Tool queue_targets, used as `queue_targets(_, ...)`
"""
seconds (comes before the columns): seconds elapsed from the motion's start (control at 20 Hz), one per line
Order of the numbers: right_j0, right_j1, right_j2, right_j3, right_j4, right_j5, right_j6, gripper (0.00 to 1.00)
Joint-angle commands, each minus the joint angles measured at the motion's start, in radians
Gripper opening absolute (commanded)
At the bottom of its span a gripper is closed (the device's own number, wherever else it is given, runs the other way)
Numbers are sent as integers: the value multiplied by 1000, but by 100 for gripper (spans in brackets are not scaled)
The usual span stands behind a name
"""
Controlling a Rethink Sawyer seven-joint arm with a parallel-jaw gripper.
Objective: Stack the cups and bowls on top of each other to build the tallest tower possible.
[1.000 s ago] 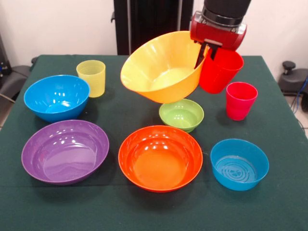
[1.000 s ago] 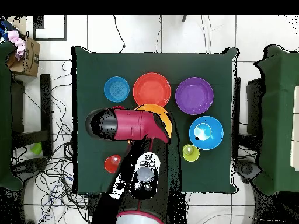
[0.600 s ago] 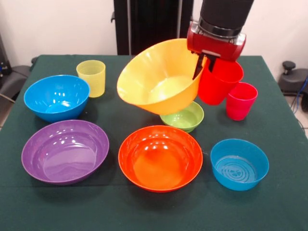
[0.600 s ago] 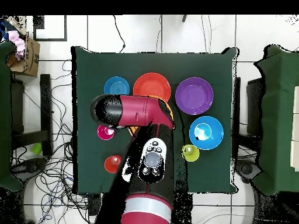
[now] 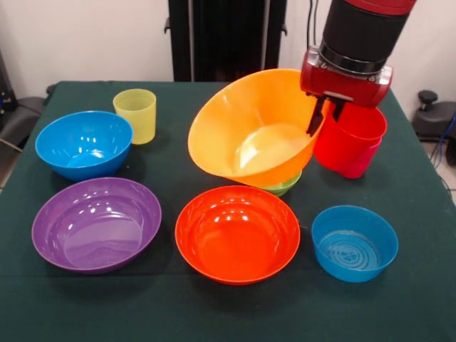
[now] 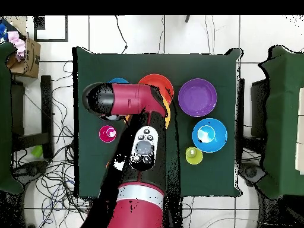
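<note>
A dark green cloth covers my table (image 5: 85,313); white tiled floor (image 6: 136,35) and loose cables surround it. I hang at one o'clock in the front view — my gripper (image 5: 324,114) clenched on the rim of the big glossy yellow-orange bowl (image 5: 249,132), tilted in the air, a red cup (image 5: 349,139) beside it. Its lower edge hides most of the green bowl (image 5: 285,187). The wide orange-red bowl (image 5: 237,234) sits at six o'clock — purple bowl (image 5: 96,223) at eight.
</note>
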Motion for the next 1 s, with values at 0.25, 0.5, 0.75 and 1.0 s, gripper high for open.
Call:
queue_targets(0.25,-14,9,85,-102,15,170,55,0)
queue_targets(0.5,-27,15,94,-159,16,271,34,0)
queue_targets(0.75,-36,-27,90,-117,5,307,-3,0)
queue_targets(1.0,-48,-157,84,166,-26,169,-94,0)
